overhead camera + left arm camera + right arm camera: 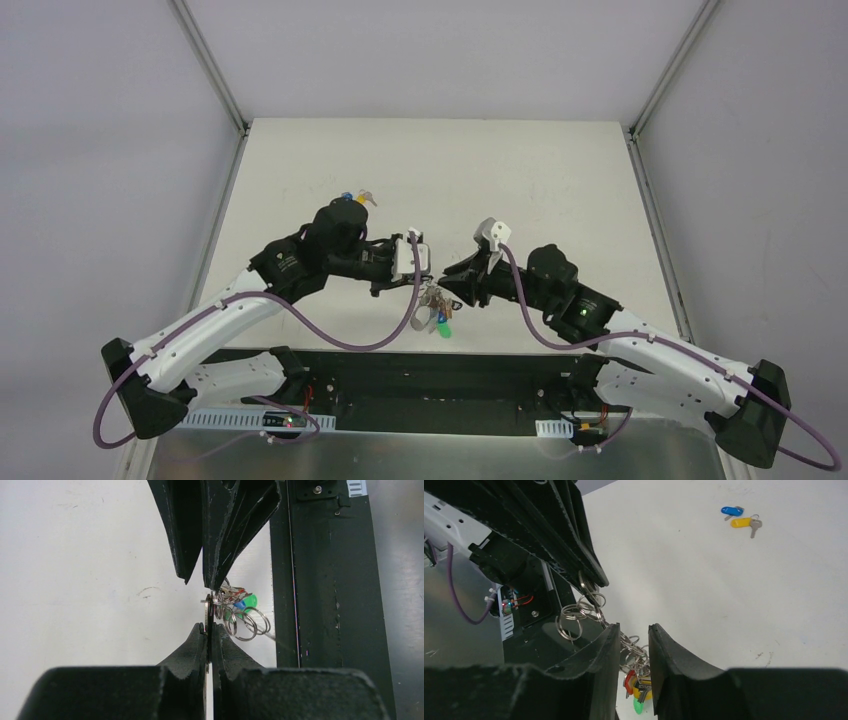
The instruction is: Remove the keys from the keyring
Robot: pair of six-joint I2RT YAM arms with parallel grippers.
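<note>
My left gripper [208, 626] is shut on the thin silver ring of the keyring [206, 611] and holds it above the table. A chain of small rings [589, 605] hangs from it, with red, yellow and green-headed keys [640, 690] at the bottom. My right gripper [633, 636] is open, its fingers on either side of the hanging chain without clamping it. In the top view the left gripper [418, 268] and right gripper [455, 290] meet over the bunch [438, 312] near the table's front edge. A blue key [731, 511] and a yellow key [742, 522] lie loose on the table.
The white table [540, 190] is bounded by grey walls. The black base plate [330, 580] of the arms runs along the near edge, right below the hanging keys. The two loose keys [356, 197] lie behind the left arm.
</note>
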